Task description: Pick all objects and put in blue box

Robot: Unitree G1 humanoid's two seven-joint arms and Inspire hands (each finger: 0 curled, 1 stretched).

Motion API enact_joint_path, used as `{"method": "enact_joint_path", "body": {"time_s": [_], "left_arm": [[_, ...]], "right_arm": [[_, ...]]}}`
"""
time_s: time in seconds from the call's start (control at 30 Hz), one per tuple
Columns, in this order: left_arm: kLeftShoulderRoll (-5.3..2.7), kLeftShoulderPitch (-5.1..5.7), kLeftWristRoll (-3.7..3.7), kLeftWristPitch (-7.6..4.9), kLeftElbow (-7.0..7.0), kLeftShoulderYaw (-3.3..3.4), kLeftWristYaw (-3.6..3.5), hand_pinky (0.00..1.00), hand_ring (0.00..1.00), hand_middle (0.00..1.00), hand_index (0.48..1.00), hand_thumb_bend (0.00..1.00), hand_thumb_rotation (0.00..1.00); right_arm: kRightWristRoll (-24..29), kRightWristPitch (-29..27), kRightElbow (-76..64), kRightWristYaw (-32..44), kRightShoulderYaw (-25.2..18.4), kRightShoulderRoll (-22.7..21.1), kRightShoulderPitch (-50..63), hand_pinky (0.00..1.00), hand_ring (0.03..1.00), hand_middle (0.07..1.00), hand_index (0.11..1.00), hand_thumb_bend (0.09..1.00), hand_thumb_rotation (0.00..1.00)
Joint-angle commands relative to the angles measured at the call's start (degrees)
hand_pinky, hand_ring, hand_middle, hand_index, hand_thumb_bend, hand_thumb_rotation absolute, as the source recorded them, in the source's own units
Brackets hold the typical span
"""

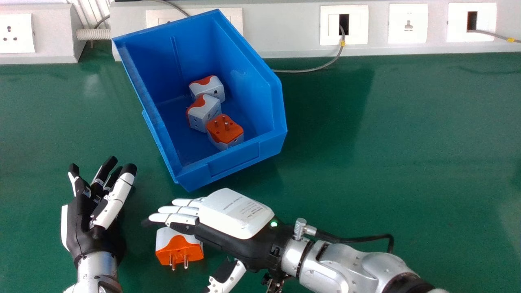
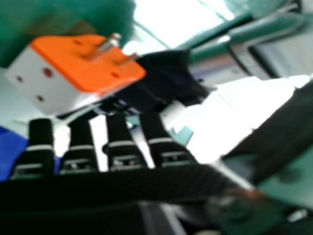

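Green table [image 1: 407, 162] is running under everything. 1 blue box [image 1: 244, 156] is sitting at the far side, long axis running away from the robot & leaning L at the far end, low front facing near & slightly R. R hand [image 1: 236, 213] is pointing L, back up, fingers straight & close tog., thumb standing wide apart; it's gripping nothing. Whether it's touching the loose adapter, can't tell. L hand [image 1: 90, 226] is held thumb side up, palm facing R, pointing away, fingers loosely open, holding nothing. 4 adapters total: 3 are resting in the box, nearest one [image 1: 225, 132] w/ pins pointing up, middle one [image 1: 203, 113] & farthest one [image 1: 208, 88] showing orange on their L/far sides. Loose adapter [image 1: 179, 248], qty 1, is lying btwn the hands, pins [image 1: 186, 261] pointing twd robot, wider side running L–R.
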Motion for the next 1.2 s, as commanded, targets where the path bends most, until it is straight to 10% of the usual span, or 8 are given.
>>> {"method": "enact_joint_path", "body": {"time_s": [0.0, 0.4, 0.53, 0.97, 1.17], "left_arm": [[-2.57, 6.95, -0.98, 9.14, 7.17, 1.32, 4.51, 0.8, 0.83, 0.84, 0.813, 0.63, 0.02], [-2.22, 7.06, -0.17, 9.02, 7.07, 0.68, 4.62, 0.8, 0.83, 0.84, 0.82, 0.64, 0.06], [-2.17, 6.77, -1.02, 9.57, 7.14, 1.29, 3.76, 0.8, 0.83, 0.85, 0.839, 0.65, 0.05], [-2.23, 6.9, -0.03, 8.98, 7.11, 0.47, 4.85, 0.79, 0.82, 0.82, 0.773, 0.63, 0.03], [-2.17, 6.86, 0.28, 8.92, 7.13, 0.12, 5.2, 0.78, 0.81, 0.82, 0.804, 0.61, 0.08]], "right_arm": [[-0.43, 0.93, 1.13, -0.99, 0.71, 1.56, -3.4, 0.83, 0.919, 0.912, 0.884, 1.0, 0.65], [-2.45, 7.62, 5.91, -2.85, 3.55, 5.13, -5.7, 0.81, 0.947, 0.95, 0.898, 0.983, 0.43], [-2.8, 9.92, 7.46, -4.42, 4.31, 6.73, -6.43, 0.78, 0.94, 0.944, 0.887, 0.949, 0.35], [-2.03, 15.16, 11.72, -10.7, 5.92, 14.19, -2.7, 0.63, 0.832, 0.92, 0.828, 0.785, 0.02], [-1.23, 13.51, 11.71, -15.88, 5.99, 14.99, -1.44, 0.39, 0.509, 0.592, 0.574, 0.544, 0.0]]}}
